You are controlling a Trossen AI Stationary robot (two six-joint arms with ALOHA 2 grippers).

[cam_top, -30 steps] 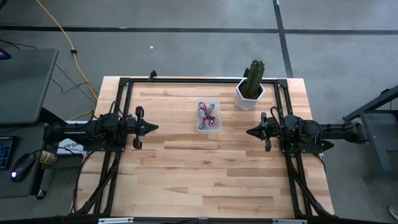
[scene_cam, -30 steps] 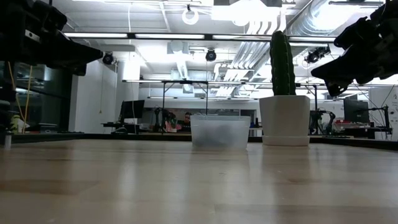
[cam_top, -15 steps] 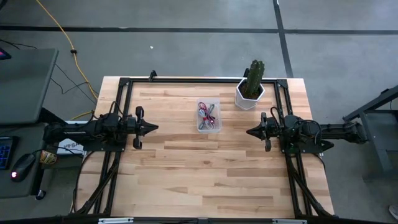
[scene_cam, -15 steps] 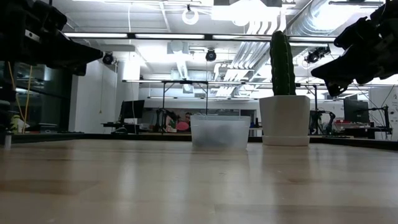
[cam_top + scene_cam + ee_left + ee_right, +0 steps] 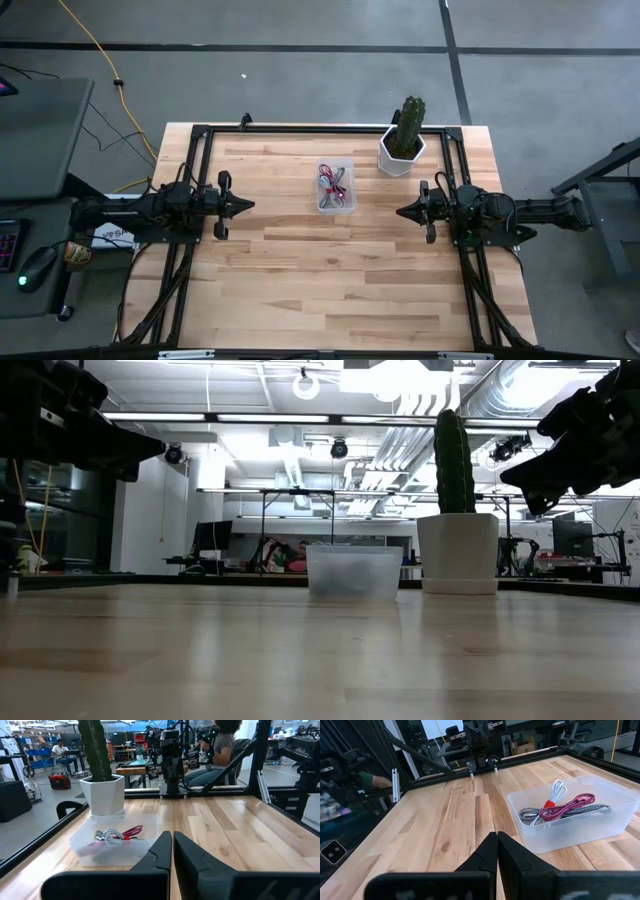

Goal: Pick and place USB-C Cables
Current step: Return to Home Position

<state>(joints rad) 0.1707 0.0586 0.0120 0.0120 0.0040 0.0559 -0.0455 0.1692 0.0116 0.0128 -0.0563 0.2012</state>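
Several short bundled USB-C cables (image 5: 333,184), among them a dark red one (image 5: 572,804), a whitish one with a red spot (image 5: 554,792) and a grey one (image 5: 532,813), lie in a clear plastic bin (image 5: 350,205) at the table's far middle. My left gripper (image 5: 250,205) hovers shut at the table's left side, pointing level toward the right. My right gripper (image 5: 400,212) hovers shut at the right side, pointing toward the left. Both are well clear of the bin, with nothing between their fingers.
A cactus in a white pot (image 5: 403,143) stands right of the bin, near the far edge. A black frame (image 5: 320,129) runs around the table's far edge and sides. Bare wooden tabletop (image 5: 330,280) spreads between the arms and toward the near edge.
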